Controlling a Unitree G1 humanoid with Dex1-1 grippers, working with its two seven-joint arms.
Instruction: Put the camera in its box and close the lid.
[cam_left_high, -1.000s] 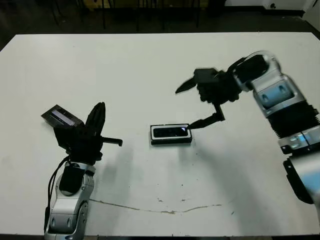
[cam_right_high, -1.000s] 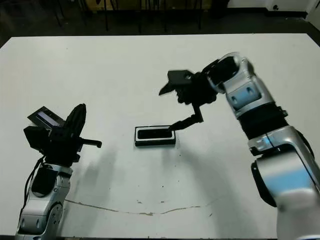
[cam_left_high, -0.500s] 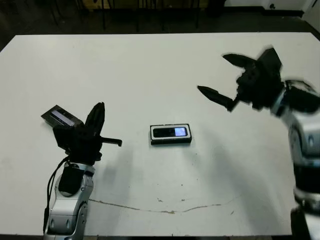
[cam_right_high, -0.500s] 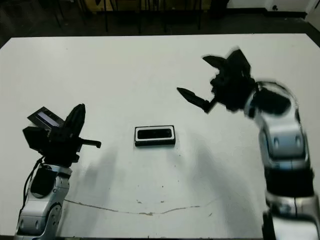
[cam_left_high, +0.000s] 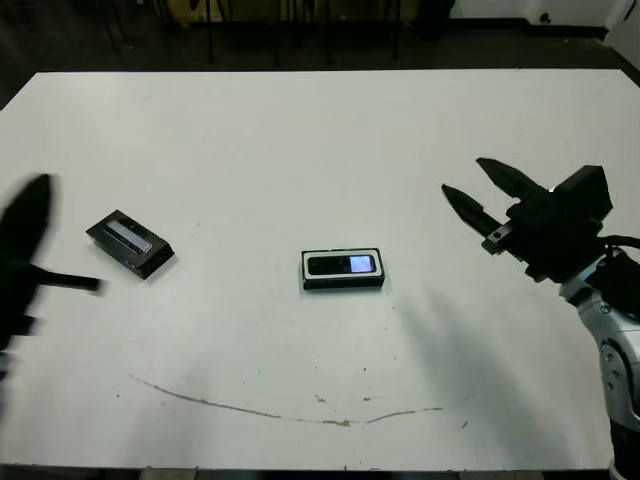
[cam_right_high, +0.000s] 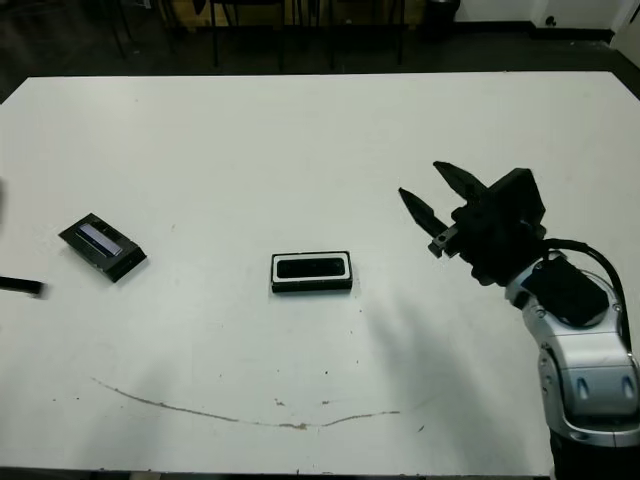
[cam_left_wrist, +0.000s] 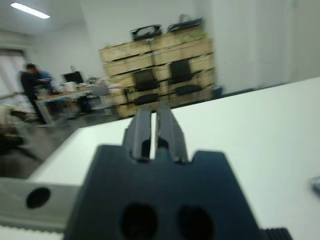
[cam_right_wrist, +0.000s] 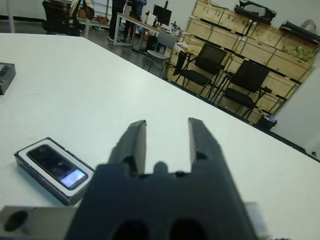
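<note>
The box (cam_left_high: 342, 283), a black-rimmed tray with white lining, lies at the table's middle. The camera (cam_left_high: 341, 265) rests inside it, its small bluish screen lit. Both show again in the right wrist view, the box (cam_right_wrist: 35, 171) holding the camera (cam_right_wrist: 56, 166). The lid (cam_left_high: 130, 243), black with a grey strip, lies apart at the left. My right gripper (cam_left_high: 463, 176) hovers open and empty to the right of the box; its own view (cam_right_wrist: 165, 134) shows the gap. My left gripper (cam_left_high: 24, 262) is a dark blur at the left edge, with fingers (cam_left_wrist: 142, 126) close together and nothing held.
A thin brown crack or line (cam_left_high: 300, 412) runs along the table near its front edge. Beyond the table, the wrist views show stacked crates (cam_right_wrist: 250, 47), black chairs (cam_right_wrist: 247, 82) and a person at a desk (cam_left_wrist: 32, 80).
My right gripper pulled back from the box to the right and up, staying open. My left arm swung out to the left edge, uncovering the lid. The camera stays in the box.
</note>
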